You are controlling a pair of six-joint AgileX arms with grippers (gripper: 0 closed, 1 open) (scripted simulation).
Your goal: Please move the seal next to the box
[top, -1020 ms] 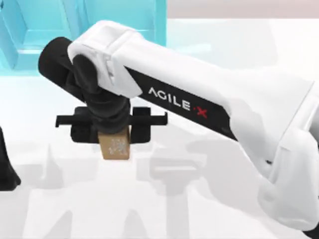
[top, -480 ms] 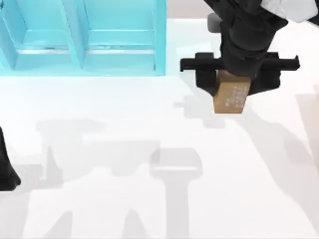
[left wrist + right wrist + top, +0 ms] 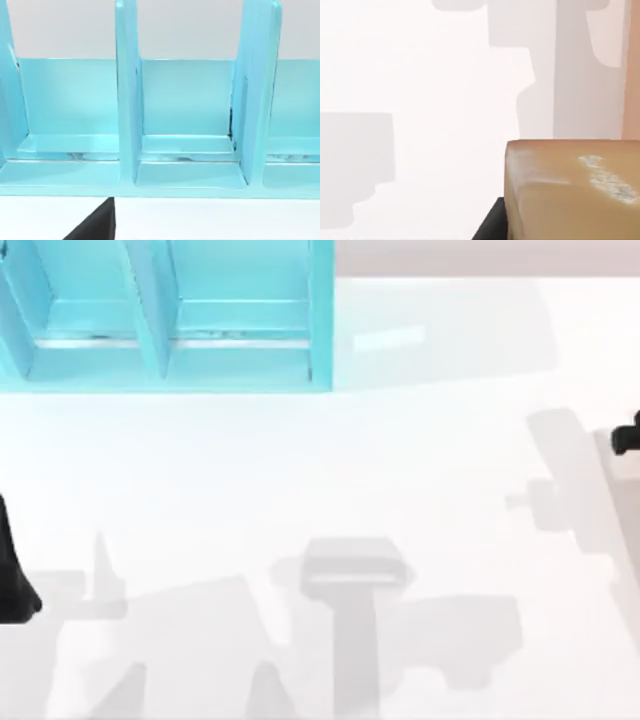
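While the seal (image 3: 570, 190) is off the table (image 3: 300, 470) and riding in the right gripper (image 3: 629, 436), the job sits in its carry step, with nothing yet put down. From above, a dark sliver of that gripper shows at the 3 o'clock edge of the table, well apart from the blue box (image 3: 320, 320), which stands at 11 o'clock with its open compartments facing the middle. From the right wrist, the tan block looms close, its white speckled face turned up, and a dark finger (image 3: 490, 227) lies against its side. I judge from this that the fingers are closed on the seal, though the far finger is hidden. The left arm (image 3: 12, 580) is parked at the 9 o'clock edge, its wrist camera looking into the box. As I read it, the next move calls for carrying the seal on past the right edge, away from the blue box, lowering it over there, and only then letting go. Half a second ago the gripper hung with the seal near 1 o'clock, just beside the blue box's right wall. A second ago it was at 10 o'clock in front of the box. It has since swung away to the right edge.
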